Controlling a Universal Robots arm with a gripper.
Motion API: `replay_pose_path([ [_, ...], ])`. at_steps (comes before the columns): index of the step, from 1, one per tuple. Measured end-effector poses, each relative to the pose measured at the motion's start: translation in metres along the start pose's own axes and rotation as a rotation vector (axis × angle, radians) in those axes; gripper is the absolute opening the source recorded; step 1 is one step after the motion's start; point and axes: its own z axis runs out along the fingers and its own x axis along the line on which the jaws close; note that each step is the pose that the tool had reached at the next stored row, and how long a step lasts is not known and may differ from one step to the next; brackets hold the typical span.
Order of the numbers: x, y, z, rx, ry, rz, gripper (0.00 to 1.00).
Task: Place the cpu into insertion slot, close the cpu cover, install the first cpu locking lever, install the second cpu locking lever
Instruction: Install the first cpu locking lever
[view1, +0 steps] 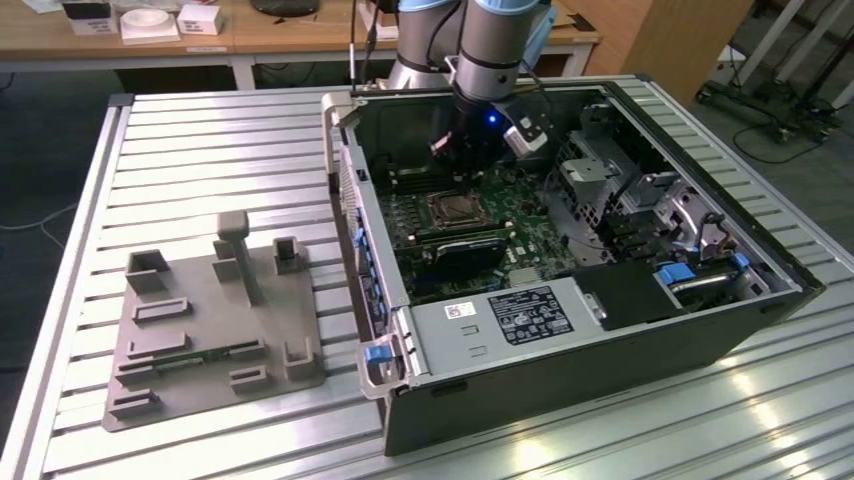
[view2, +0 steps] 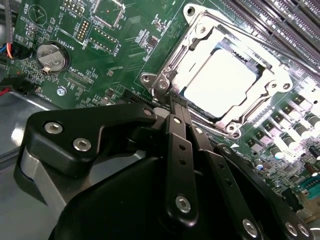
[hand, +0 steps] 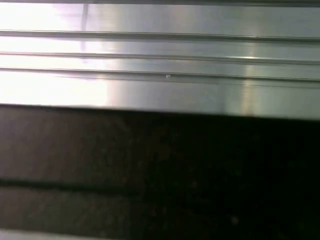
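Exterior view looks down from above and off to one side at the open computer case (view1: 574, 260) on the slatted table (view1: 214, 150). Second wrist view faces the motherboard (view2: 100, 55) close up, past the gripper (view2: 172, 107); both share the insertion slot (view1: 454, 209). First wrist view sits very near ribbed metal (hand: 160, 60).

hidden, cropped and unreadable parts

in the second wrist view the gripper (view2: 176, 107) body covers the lower half of the frame, hiding the green board beneath and the near corner of the cpu cover (view2: 172, 75); its fingertips meet too tightly to tell their state. the memory slots (view2: 280, 20) run off the upper right edge. in the exterior view the arm (view1: 487, 60) is cut off at the top edge, and the insertion slot (view1: 458, 209) is too small for detail. the first wrist view is blurred: pale ribbed metal (hand: 160, 60) above a dark band.
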Motion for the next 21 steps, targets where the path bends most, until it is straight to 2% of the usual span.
replay_pose_path([
  [4, 0.0000, -0.0001, 0.0014, 0.0113, 0.0008, 0.000, 0.11],
  [9, 0.0001, 0.0002, 0.0020, 0.0160, 0.0009, 0.000, 0.11],
  [15, -0.0003, 0.0013, 0.0044, 0.0331, 0.0021, -0.001, 0.11],
  [21, -0.0003, 0.0031, 0.0040, 0.0342, 0.0022, -0.001, 0.11],
])
